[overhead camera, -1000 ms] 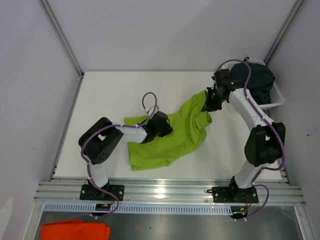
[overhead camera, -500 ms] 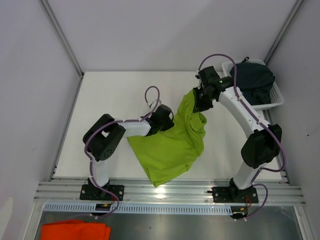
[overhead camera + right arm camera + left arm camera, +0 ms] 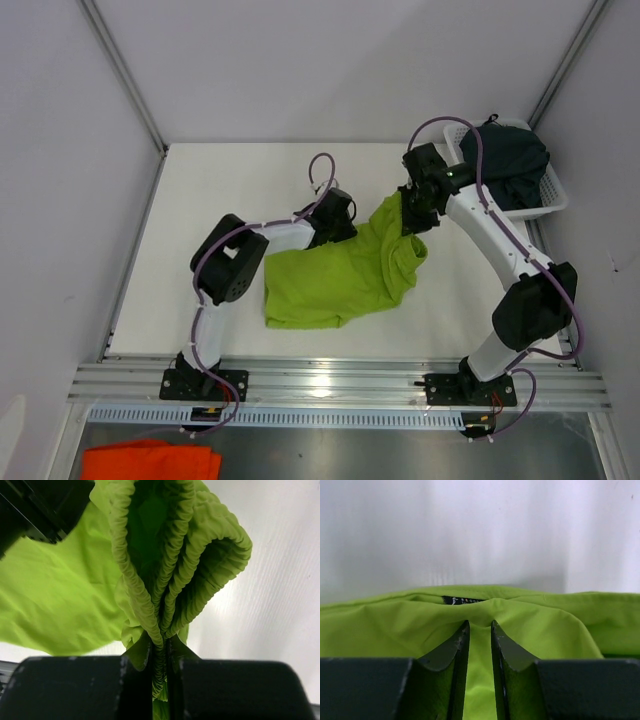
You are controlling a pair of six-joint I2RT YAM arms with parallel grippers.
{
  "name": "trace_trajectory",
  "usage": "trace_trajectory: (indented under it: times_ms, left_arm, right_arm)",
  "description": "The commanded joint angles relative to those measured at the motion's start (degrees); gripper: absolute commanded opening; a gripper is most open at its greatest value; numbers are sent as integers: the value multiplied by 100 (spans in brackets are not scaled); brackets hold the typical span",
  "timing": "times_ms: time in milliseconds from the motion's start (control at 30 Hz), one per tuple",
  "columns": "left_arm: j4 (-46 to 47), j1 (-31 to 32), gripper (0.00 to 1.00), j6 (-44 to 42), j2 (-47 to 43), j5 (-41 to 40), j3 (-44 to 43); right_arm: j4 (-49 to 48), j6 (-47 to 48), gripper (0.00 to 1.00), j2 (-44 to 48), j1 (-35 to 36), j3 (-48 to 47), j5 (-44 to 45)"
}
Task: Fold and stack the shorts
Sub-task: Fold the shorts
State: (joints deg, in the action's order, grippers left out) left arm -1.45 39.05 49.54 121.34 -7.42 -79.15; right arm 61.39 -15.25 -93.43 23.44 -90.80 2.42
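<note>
The lime green shorts (image 3: 335,280) lie at the centre of the desk (image 3: 220,180), partly spread and not yet folded. Their lower left part rests flat, while the upper right part is gathered and lifted off the surface.

The left arm (image 3: 270,240) reaches to the upper left edge of the garment. In its wrist view, the left jaws stand only narrowly apart, with a clear gap between them, so they look poised over the fabric near the waistband label (image 3: 462,600), not clamped on it.

The right arm (image 3: 490,225) comes in from the right of the frame. The right jaws are pressed together on the bunched elastic waistband (image 3: 172,555), which fans out above them in several ruffled layers.

The dark shorts (image 3: 515,160) are still heaped in the white basket (image 3: 553,196) at the upper right, untouched.

By my reading the task is at an early stage. The green pair is being straightened for its first fold, no fold is finished and nothing is stacked. The dark pair has yet to be taken out, folded and put together with the green pair.
</note>
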Motion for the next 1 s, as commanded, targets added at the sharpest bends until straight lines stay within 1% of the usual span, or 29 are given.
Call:
trace_trajectory:
  times_ms: [0, 300, 333, 433, 533, 567, 767, 967]
  left_arm:
    - [-294, -81, 27, -331, 215, 196, -407]
    - [-268, -99, 26, -278, -602, 698, 31]
    - [-216, -99, 26, -243, -655, 881, 145]
    - [22, -99, 22, -164, -760, 1084, 391]
    - [136, -47, 22, -120, -770, 1295, 541]
    - [293, -38, 22, -120, -752, 1348, 541]
    - [391, 50, 21, -137, -463, 1462, 296]
    - [321, 85, 21, -85, -137, 1463, -284]
  right_arm:
    - [-135, -136, 0, 325, 29, 221, 197]
    - [-338, -216, 0, 273, -129, 327, 268]
    - [-373, -224, 0, 272, -147, 327, 260]
    - [-390, -225, 0, 281, -226, 335, 233]
    - [-417, -224, 0, 264, -244, 327, 216]
    - [-417, -216, 0, 264, -252, 327, 198]
    - [-443, -216, 0, 237, -235, 291, 93]
    - [-434, -181, 0, 211, -156, 283, 93]
